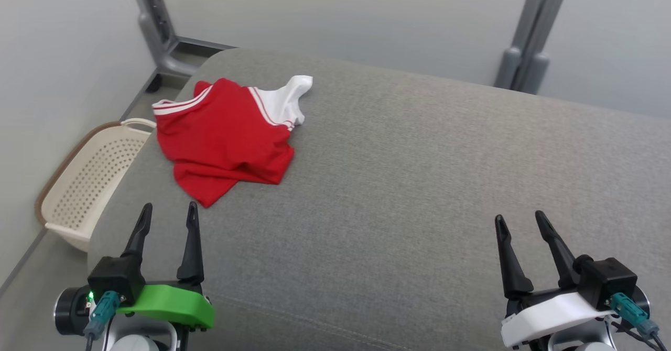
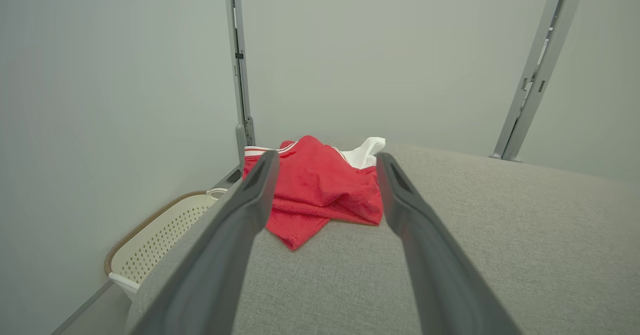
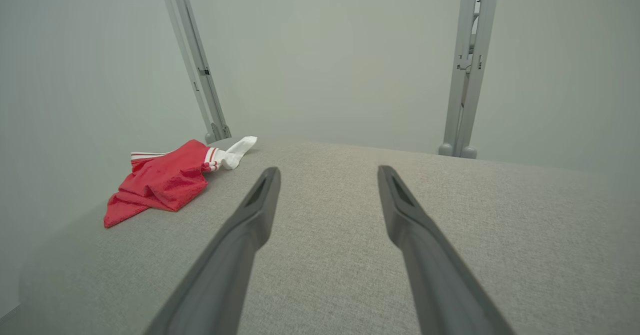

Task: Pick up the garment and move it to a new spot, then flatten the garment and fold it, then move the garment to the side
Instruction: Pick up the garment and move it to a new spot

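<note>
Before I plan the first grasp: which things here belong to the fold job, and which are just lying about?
Job: red and white garment, crumpled; grey cushion under it; left pincer and right pincer, both open.
Lying about: perforated basket beside the cushion; grey frame posts.

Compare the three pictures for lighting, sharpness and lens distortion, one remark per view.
Head view: soft, even light, a faint shadow under the garment. Left wrist view: the left gripper fingers loom soft-edged up close; the frame posts splay outward. Right wrist view: posts splay likewise; the right gripper fingers look soft, the cushion weave crisp.
</note>
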